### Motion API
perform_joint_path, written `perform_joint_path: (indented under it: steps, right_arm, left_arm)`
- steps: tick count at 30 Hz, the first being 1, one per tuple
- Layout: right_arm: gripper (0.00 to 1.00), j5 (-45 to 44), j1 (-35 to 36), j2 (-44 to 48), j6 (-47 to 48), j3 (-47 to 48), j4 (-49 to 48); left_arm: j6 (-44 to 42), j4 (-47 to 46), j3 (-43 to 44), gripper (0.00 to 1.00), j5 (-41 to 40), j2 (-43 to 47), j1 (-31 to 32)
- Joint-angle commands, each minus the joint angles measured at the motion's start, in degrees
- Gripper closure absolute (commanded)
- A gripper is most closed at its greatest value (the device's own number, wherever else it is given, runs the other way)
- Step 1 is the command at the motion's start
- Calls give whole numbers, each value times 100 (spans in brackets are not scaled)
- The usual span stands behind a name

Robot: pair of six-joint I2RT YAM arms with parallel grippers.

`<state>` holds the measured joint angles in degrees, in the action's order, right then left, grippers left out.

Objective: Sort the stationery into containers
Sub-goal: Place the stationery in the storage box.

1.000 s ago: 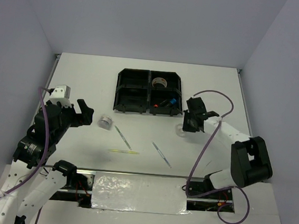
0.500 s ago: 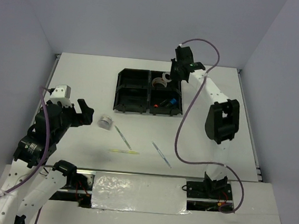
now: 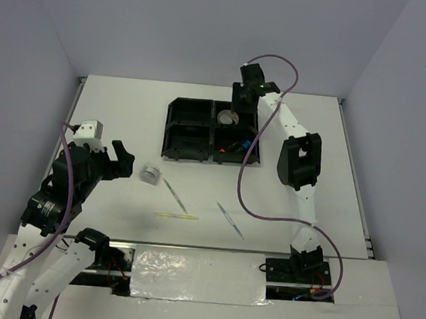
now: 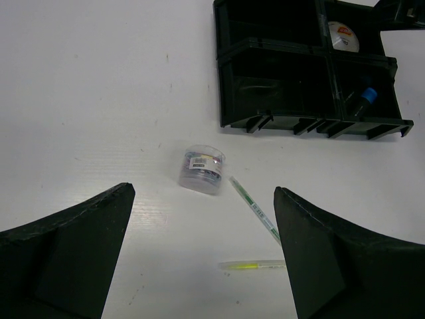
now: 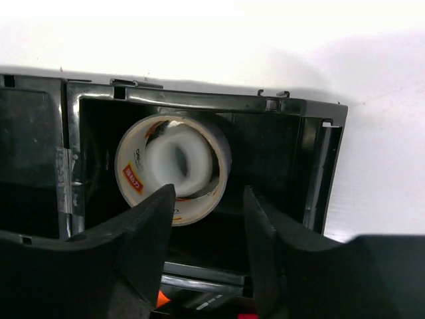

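Hovering right gripper [image 5: 209,194], jaws parted, over glossy round tape roll [image 5: 136,174] in black plastic tray [image 5: 199,100], left gripper [image 4: 204,193] wide

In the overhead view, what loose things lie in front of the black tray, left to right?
Small clear plastic tub → thin grey pen beside it → second thin grey pen farther right. Yellow-green stick omitted: spans the first pen.
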<state>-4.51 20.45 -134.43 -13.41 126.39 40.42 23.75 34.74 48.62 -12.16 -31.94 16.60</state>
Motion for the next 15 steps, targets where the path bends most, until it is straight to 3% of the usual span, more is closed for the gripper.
perform_joint_path:
  steps: [1,4,6,9,15]
  right_arm:
    - [44,38,56,39,128,430,79]
    - [40,73,56,320,163,396,132]
    - [40,29,65,986,128,-164,-111]
    - [39,117,187,2366,259,-1693,-683]
    - [37,-164,1022,4546,348,-4461,-772]
  left_arm:
    - [-116,-169,25,1,-23,57,10]
    - [-116,-170,25,1,-14,57,10]
    - [-116,-169,33,1,-23,65,10]
    - [-116,-178,33,1,-23,100,10]
    - [-90,-152,33,1,-67,118,10]
